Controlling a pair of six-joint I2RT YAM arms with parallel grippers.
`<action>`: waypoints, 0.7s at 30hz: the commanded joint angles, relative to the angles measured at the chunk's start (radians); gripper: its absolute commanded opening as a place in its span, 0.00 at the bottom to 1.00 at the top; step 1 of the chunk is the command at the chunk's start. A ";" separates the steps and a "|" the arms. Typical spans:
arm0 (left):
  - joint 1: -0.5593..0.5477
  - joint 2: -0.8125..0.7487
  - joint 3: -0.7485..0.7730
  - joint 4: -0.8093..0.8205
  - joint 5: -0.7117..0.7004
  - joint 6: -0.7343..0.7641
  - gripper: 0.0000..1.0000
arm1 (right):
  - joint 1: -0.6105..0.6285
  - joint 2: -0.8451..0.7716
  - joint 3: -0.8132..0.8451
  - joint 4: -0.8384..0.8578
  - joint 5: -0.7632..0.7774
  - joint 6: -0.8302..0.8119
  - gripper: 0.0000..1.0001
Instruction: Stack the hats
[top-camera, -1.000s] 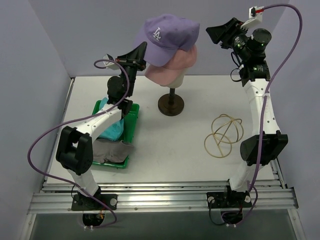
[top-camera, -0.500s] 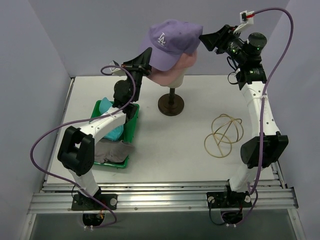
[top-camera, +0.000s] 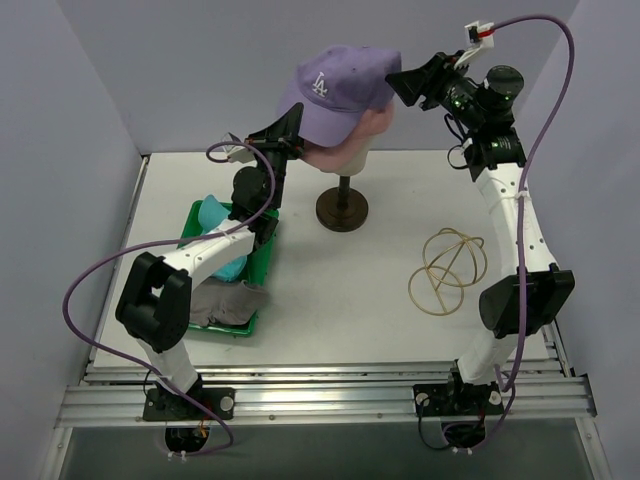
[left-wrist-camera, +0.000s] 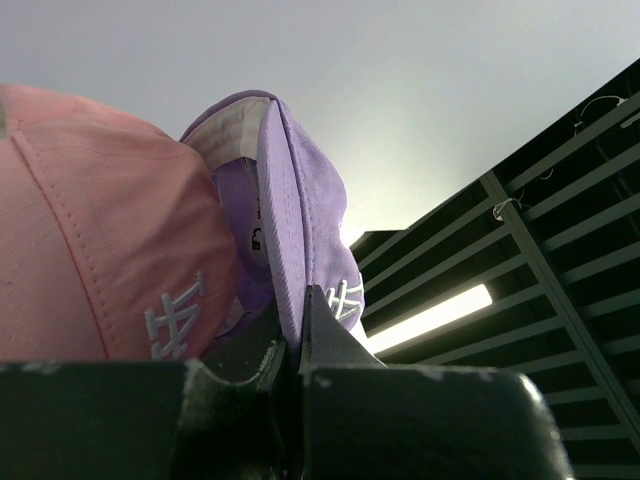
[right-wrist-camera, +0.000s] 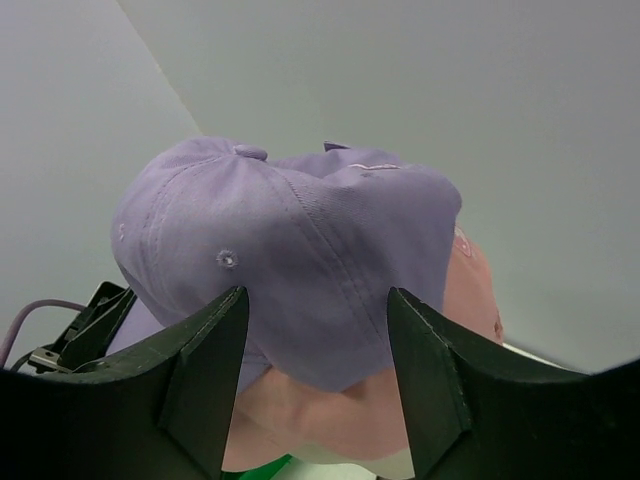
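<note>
Top view first: the lavender cap (top-camera: 335, 88) is up between the two end effectors, sitting tilted over the pink cap (top-camera: 368, 124), which is on the mannequin head (top-camera: 352, 160). The left end effector (top-camera: 287, 122) is at the cap's brim edge and the right end effector (top-camera: 398, 84) is at its opposite side. Well below the left end effector, the teal bucket hat (top-camera: 212, 214) and grey bucket hat (top-camera: 214, 300) lie in the green tray (top-camera: 264, 248) on the desk (top-camera: 380, 310). So I'd call it about half done: two caps stacked-ish, top one not yet settled, two bucket hats to go.

Left wrist view: the left end effector (left-wrist-camera: 297, 330) is clenched on the lavender cap's (left-wrist-camera: 300, 230) brim, which stands straight up out of the jaws. The pink cap (left-wrist-camera: 90, 250) is just to the left of it.

Right wrist view: the right end effector (right-wrist-camera: 318, 296) is part open, one finger either side of the lavender cap's (right-wrist-camera: 290, 250) crown, pink cap (right-wrist-camera: 472, 290) peeking out beyond. Can't tell if the fingers actually touch the fabric.

Hard to see: the head is mostly covered, the grey hat is partly behind the left arm, and how well the caps nest is anyone's guess.
</note>
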 joint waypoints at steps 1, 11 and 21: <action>-0.008 -0.050 -0.009 0.028 -0.051 -0.014 0.02 | 0.028 -0.064 -0.008 0.086 -0.041 -0.053 0.54; -0.011 -0.045 -0.019 0.029 -0.044 -0.025 0.02 | 0.083 -0.087 0.002 -0.030 0.048 -0.212 0.58; -0.014 -0.047 -0.009 0.026 -0.041 -0.033 0.02 | 0.116 -0.035 0.076 -0.121 0.149 -0.284 0.34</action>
